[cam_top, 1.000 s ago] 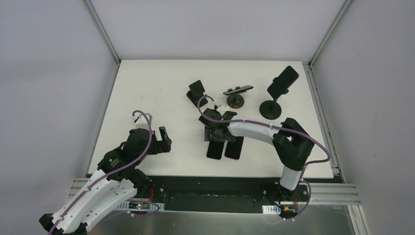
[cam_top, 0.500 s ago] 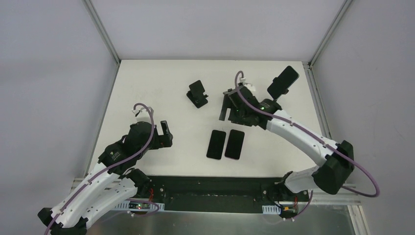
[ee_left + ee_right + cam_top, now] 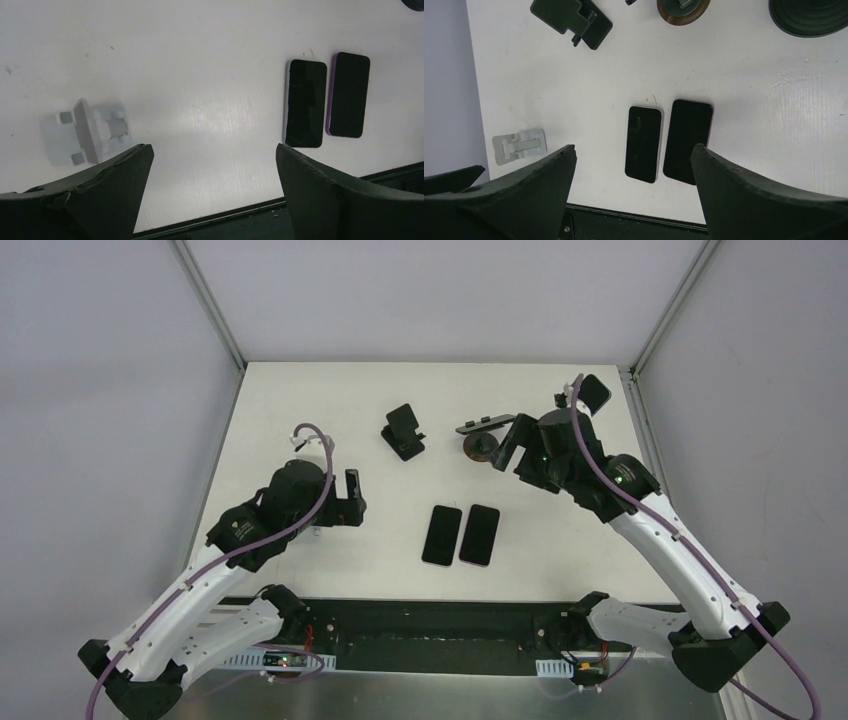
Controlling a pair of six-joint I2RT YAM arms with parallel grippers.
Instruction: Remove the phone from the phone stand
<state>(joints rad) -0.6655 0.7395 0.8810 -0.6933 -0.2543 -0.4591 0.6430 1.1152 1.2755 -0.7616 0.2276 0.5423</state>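
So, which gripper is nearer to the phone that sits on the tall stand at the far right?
Right. The right gripper hangs just left of the phone; the left gripper is far away, over the left side of the table.

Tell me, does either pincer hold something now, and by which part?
Nothing is held. The left pincer and the right pincer both stand open and empty above the table.
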